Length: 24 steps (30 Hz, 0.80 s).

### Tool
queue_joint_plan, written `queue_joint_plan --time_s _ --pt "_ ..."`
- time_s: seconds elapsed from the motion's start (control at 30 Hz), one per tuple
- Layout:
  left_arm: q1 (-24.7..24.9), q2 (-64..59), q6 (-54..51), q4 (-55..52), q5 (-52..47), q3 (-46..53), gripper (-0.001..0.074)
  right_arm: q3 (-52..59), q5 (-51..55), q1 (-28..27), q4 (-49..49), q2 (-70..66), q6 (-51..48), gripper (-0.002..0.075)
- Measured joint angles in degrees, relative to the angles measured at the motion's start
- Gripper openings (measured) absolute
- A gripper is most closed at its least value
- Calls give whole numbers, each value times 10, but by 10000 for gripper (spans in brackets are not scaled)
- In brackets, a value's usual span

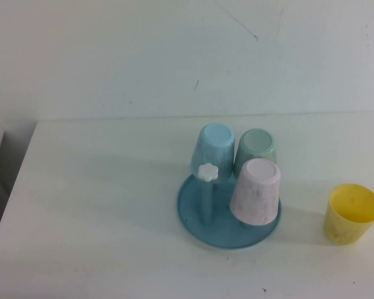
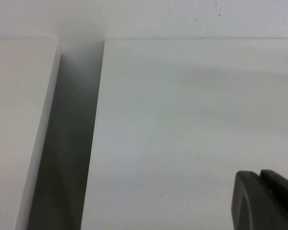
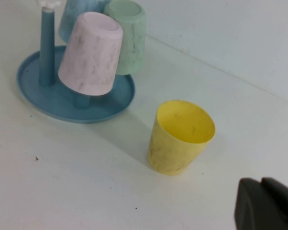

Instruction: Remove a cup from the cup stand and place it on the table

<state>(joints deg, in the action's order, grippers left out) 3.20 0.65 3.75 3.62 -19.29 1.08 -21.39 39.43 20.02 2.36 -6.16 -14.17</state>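
Observation:
The yellow cup (image 1: 353, 213) stands upright, mouth up, on the white table (image 1: 100, 237) to the right of the cup stand (image 1: 202, 218). It also shows in the right wrist view (image 3: 181, 136), free of any gripper. The round blue stand (image 3: 38, 88) has one bare peg with a white flower cap (image 1: 207, 172). My right gripper (image 3: 260, 181) is shut and empty, a short way from the yellow cup. My left gripper (image 2: 259, 175) is shut and empty over the bare table near its left edge. Neither gripper shows in the high view.
A light blue cup (image 1: 213, 149), a green cup (image 1: 257, 148) and a pale pink cup (image 1: 256, 190) hang upside down on the stand's pegs. A gap (image 2: 69, 143) runs along the table's left edge beside another white surface. A wall stands behind the back edge.

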Motion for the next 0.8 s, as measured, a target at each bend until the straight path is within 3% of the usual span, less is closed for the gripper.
queue_joint_plan --time_s 0.8 --pt "-15 0 0 1 0 0 -2 0 0 0 0 0 0 -2"
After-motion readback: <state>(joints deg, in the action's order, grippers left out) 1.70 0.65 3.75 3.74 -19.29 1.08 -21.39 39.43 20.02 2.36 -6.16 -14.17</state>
